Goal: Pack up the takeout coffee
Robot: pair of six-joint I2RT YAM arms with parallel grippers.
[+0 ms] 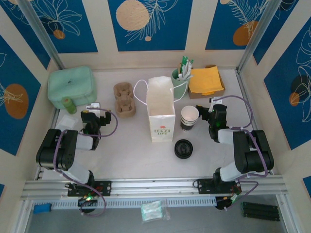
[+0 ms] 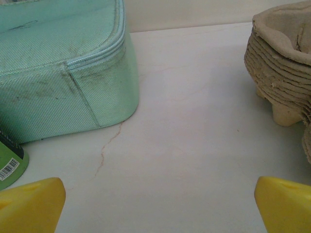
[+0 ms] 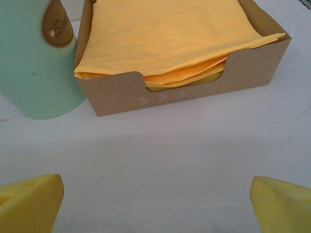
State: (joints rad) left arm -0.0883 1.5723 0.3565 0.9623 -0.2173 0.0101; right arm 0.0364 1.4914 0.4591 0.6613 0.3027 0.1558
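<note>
The takeout coffee cup, white with a dark lower band (image 1: 189,117), stands just right of the white paper bag (image 1: 161,109), and a black round lid (image 1: 183,148) lies in front of it. My left gripper (image 1: 93,109) (image 2: 158,208) is open over bare table, between the mint zip bag (image 2: 58,68) and the stacked pulp cup carriers (image 2: 282,63). My right gripper (image 1: 214,106) (image 3: 155,204) is open too, just right of the white cup. It faces the box of yellow napkins (image 3: 170,43) and holds nothing.
A mint holder with stirrers (image 1: 181,80) (image 3: 29,68) stands behind the paper bag. A green can (image 1: 69,104) sits at the front of the mint zip bag (image 1: 71,85). The pulp carriers (image 1: 124,99) lie left of the paper bag. Patterned walls close in the table.
</note>
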